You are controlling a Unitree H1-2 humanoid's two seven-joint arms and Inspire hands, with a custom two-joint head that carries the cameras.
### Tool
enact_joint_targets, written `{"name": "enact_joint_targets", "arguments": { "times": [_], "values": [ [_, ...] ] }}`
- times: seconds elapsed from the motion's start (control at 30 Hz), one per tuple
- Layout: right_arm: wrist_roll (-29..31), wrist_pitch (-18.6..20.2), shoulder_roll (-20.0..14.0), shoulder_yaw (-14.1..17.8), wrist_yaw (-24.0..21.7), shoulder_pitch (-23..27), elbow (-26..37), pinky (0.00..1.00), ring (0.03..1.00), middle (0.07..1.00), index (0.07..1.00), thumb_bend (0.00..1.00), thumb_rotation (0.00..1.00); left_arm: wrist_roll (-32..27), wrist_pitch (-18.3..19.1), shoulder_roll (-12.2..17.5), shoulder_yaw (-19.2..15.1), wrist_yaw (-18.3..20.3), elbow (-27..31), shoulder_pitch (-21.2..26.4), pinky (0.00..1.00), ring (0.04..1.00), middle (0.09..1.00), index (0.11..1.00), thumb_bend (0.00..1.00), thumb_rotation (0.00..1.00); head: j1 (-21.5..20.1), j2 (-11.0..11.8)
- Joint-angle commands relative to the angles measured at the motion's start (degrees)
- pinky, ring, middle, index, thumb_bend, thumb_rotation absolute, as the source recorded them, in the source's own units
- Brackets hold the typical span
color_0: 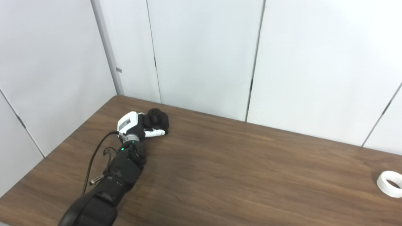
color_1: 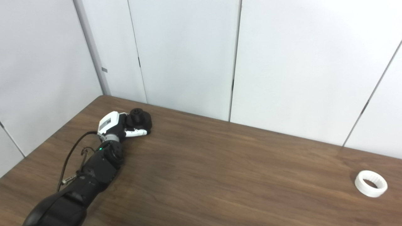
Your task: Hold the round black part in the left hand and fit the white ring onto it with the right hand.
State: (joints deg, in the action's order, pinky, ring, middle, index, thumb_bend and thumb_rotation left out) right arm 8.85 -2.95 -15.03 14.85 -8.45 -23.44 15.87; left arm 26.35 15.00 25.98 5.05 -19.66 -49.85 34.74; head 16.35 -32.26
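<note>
Left eye view: left hand (color_0: pixel 135 125) grips black part (color_0: pixel 156 119).

Black part (color_0: pixel 156 119) far-left; white ring (color_1: pixel 371 183) far-right.

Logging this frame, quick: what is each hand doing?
Left hand: closed around the round black part on the table.
Right hand: not in view.

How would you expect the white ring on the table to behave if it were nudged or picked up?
The white ring lies flat on the wooden table, so a nudge would probably slide it rather than roll it. It looks like rigid, thick-walled plastic, likely light and holding its shape. Tipped onto its edge, it could roll away.
</note>
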Motion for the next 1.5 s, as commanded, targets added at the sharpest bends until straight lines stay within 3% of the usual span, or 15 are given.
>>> {"name": "enact_joint_targets", "arguments": {
  "times": [0.0, 0.3, 0.37, 0.4, 0.53, 1.0, 1.17, 1.3, 1.47],
  "values": [
    [-0.2, 0.4, -0.8, -0.4, -0.3, -0.3, 0.4, 1.00, 1.000, 0.958, 0.958, 0.64, 1.00, -0.8, -0.1, 1.0, -0.7, -1.2, -0.7, 2.2, 0.98, 0.930, 0.873, 0.724, 0.94, 0.42, 0.1, 0.0],
    [-0.1, 0.4, -1.1, -0.4, -0.5, -0.3, 0.1, 1.00, 1.000, 0.960, 0.939, 0.60, 1.00, -3.5, -3.8, -0.2, -3.4, -6.0, -1.6, 2.0, 0.91, 0.883, 0.816, 0.611, 0.79, 0.23, 0.3, 0.0],
    [-0.4, 1.0, -1.1, -0.5, -0.3, -0.3, 0.4, 1.00, 1.000, 0.959, 0.938, 0.61, 1.00, -4.7, -6.3, -0.6, -4.6, -7.5, -2.3, 2.0, 0.88, 0.870, 0.798, 0.515, 0.58, 0.10, 0.3, 0.0],
    [-0.4, 1.4, -1.1, -0.5, -0.2, -0.3, 0.8, 1.00, 1.000, 0.958, 0.937, 0.61, 1.00, -5.3, -7.5, -0.7, -5.2, -8.1, -2.5, 1.9, 0.86, 0.855, 0.779, 0.499, 0.55, 0.08, 0.1, -0.2],
    [-0.5, 1.9, -1.1, -0.5, -0.3, -0.5, 1.1, 1.00, 1.000, 0.957, 0.934, 0.62, 1.00, -6.9, -10.2, -1.3, -6.4, -9.5, -2.8, 1.7, 0.80, 0.821, 0.740, 0.480, 0.52, 0.05, 0.0, -0.2],
    [-1.3, 2.5, -1.3, -0.8, -0.5, -0.6, 1.7, 1.00, 1.000, 0.956, 0.942, 0.62, 1.00, -6.6, -11.6, -0.9, -5.4, -9.6, -0.8, 0.2, 0.75, 0.816, 0.736, 0.481, 0.52, 0.05, -0.8, -0.5],
    [-1.9, 3.8, -0.8, -1.0, 0.0, -0.9, 3.1, 1.00, 0.997, 0.949, 0.939, 0.62, 1.00, -6.0, -9.8, -1.0, -5.3, -7.7, 8.7, -3.1, 0.76, 0.815, 0.726, 0.482, 0.52, 0.05, -2.8, -1.3],
    [-2.7, 5.7, -0.1, -1.6, 0.8, -1.0, 4.5, 1.00, 0.992, 0.943, 0.932, 0.63, 1.00, -2.7, -7.9, -0.6, -3.0, -5.3, 19.1, -6.7, 0.90, 0.851, 0.745, 0.484, 0.52, 0.05, -4.2, -1.7],
    [-3.9, 6.3, 0.7, -2.8, 1.7, -1.0, 5.8, 0.98, 0.977, 0.936, 0.925, 0.59, 1.00, -1.6, -3.3, -0.6, -0.5, 3.2, 35.0, -12.0, 0.93, 0.919, 0.791, 0.486, 0.52, 0.05, -7.0, -2.7]
  ]
}}
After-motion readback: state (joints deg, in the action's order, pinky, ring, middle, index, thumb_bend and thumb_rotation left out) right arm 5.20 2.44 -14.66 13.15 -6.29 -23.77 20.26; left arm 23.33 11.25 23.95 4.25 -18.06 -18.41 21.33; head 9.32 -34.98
